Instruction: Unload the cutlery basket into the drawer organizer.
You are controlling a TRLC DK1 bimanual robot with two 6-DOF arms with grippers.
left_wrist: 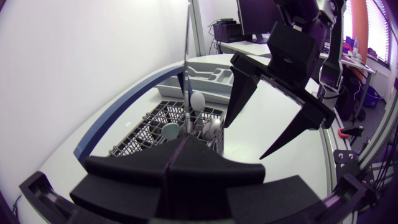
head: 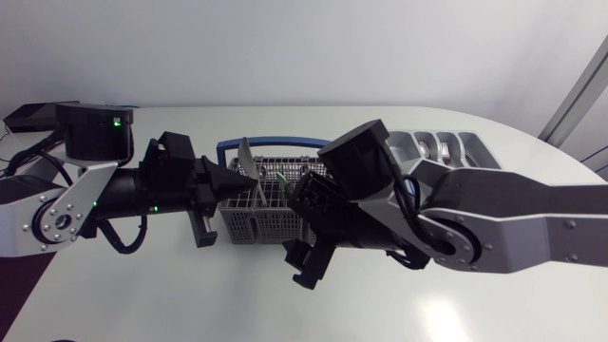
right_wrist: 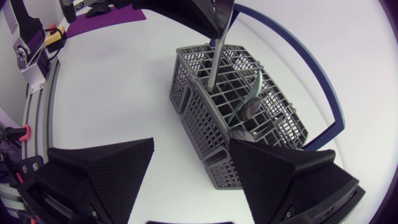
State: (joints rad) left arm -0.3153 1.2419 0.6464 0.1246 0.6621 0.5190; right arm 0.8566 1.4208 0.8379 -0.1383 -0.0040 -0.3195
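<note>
The grey mesh cutlery basket (head: pixel 255 217) stands mid-table with spoons (right_wrist: pixel 249 107) and other cutlery in it. My left gripper (head: pixel 249 180) is above the basket's left part, shut on a long flat metal piece of cutlery (head: pixel 245 158) whose lower end is still inside the basket. That piece (left_wrist: pixel 186 62) rises straight up from the left gripper (left_wrist: pixel 180 148) in the left wrist view. My right gripper (head: pixel 302 233) hangs open in front of the basket's right part, holding nothing. The basket (right_wrist: pixel 236 118) lies ahead of the right gripper (right_wrist: pixel 193 180). The grey drawer organizer (head: pixel 439 148) sits at the back right.
A blue-edged outline (head: pixel 275 142) runs round the basket's far side. The right arm's big links (head: pixel 494 218) cover the table in front of the organizer. Bare white table (head: pixel 190 294) lies in front of the basket.
</note>
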